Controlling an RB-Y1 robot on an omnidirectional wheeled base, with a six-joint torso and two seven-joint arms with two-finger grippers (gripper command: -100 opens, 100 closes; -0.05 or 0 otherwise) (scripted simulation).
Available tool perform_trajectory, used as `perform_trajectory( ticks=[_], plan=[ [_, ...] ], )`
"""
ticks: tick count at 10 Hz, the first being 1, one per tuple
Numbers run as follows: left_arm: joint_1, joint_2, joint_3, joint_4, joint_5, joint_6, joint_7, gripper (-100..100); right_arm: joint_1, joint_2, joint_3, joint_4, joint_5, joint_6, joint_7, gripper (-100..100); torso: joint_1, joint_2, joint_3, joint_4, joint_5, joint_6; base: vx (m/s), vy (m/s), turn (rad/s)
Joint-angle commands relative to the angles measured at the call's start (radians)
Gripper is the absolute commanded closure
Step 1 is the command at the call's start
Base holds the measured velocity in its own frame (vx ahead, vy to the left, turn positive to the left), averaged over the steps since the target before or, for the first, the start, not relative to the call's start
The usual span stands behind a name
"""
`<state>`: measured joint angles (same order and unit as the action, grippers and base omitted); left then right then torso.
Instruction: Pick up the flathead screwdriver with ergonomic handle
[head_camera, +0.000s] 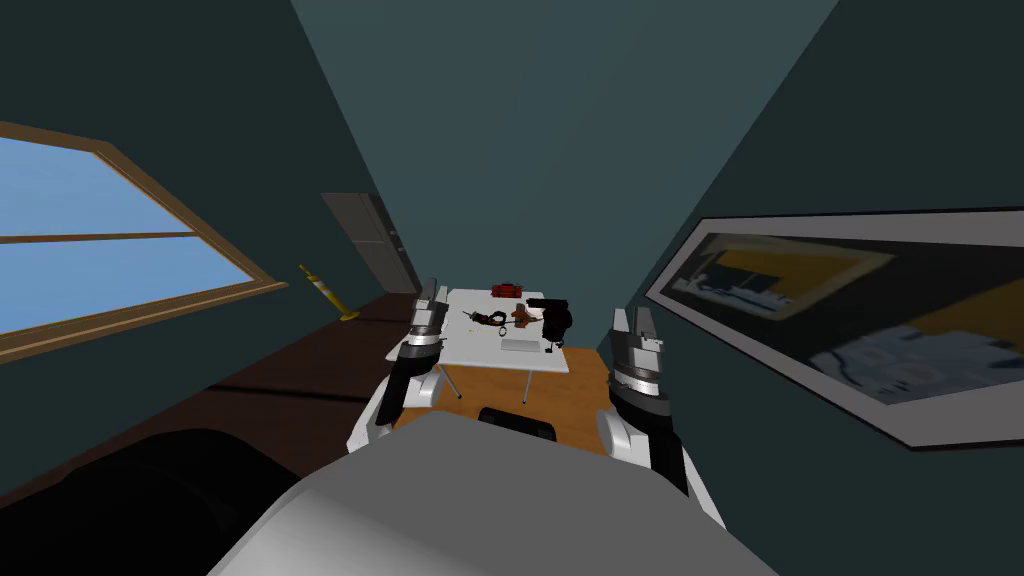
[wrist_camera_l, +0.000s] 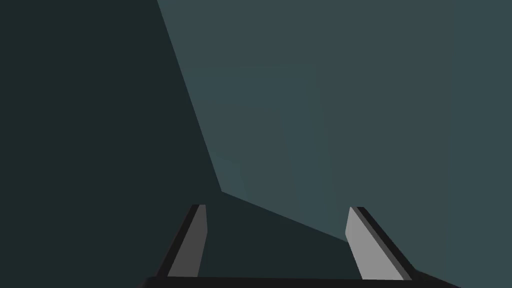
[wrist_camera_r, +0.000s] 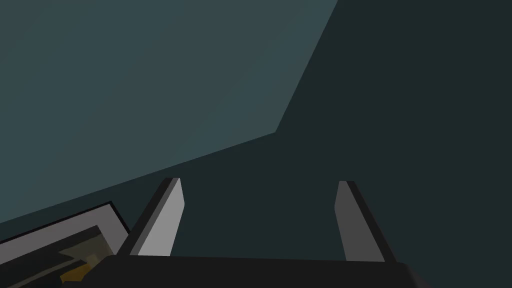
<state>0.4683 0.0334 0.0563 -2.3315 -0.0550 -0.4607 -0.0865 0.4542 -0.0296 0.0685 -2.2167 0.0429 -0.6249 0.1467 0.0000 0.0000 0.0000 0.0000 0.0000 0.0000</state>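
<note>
A small white table (head_camera: 470, 350) stands ahead of me with several small tools on it: a red item (head_camera: 507, 290), a black tangle (head_camera: 490, 320), a brown piece (head_camera: 520, 317), a black object (head_camera: 555, 315) and a flat grey piece (head_camera: 520, 345). I cannot tell which of them is the screwdriver. My left gripper (head_camera: 430, 295) (wrist_camera_l: 277, 207) is raised by the table's left edge, open and holding nothing. My right gripper (head_camera: 633, 322) (wrist_camera_r: 260, 181) is raised to the right of the table, also open and holding nothing.
A window (head_camera: 100, 230) is in the left wall and a framed picture (head_camera: 850, 300) hangs on the right wall. A grey door (head_camera: 370, 240) and a yellow striped post (head_camera: 325, 290) stand at the back left. The table sits on an orange-brown floor patch (head_camera: 580, 385).
</note>
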Motion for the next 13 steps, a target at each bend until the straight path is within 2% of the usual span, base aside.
perform_trajectory(
  ticks=[1,4,8,13],
  plan=[
    [-0.005,0.028,0.018,0.012,0.016,0.022,0.016,-100,0.000,0.000,0.000,0.000,0.000,0.000,0.000,0,0.000,0.000,0.000,0.000,0.000,0.000,-0.077,-0.061,0.007],
    [-0.016,0.070,0.059,0.044,0.054,0.076,0.052,-100,0.000,0.000,0.000,0.000,0.000,0.000,0.000,0,-0.006,0.008,0.005,0.002,-0.001,0.000,-0.111,-0.100,-0.011],
    [-0.036,0.109,0.112,0.095,0.106,0.155,0.101,-100,0.000,0.000,0.000,0.000,0.000,0.000,0.000,0,-0.005,0.002,0.001,0.000,-0.001,0.000,-0.033,-0.088,-0.028],
    [-0.077,0.152,0.182,0.187,0.180,0.277,0.168,-100,0.000,0.000,0.000,0.000,0.000,0.000,0.000,0,-0.009,0.001,0.001,0.000,-0.002,0.000,-0.023,-0.119,-0.056]
  ],
)
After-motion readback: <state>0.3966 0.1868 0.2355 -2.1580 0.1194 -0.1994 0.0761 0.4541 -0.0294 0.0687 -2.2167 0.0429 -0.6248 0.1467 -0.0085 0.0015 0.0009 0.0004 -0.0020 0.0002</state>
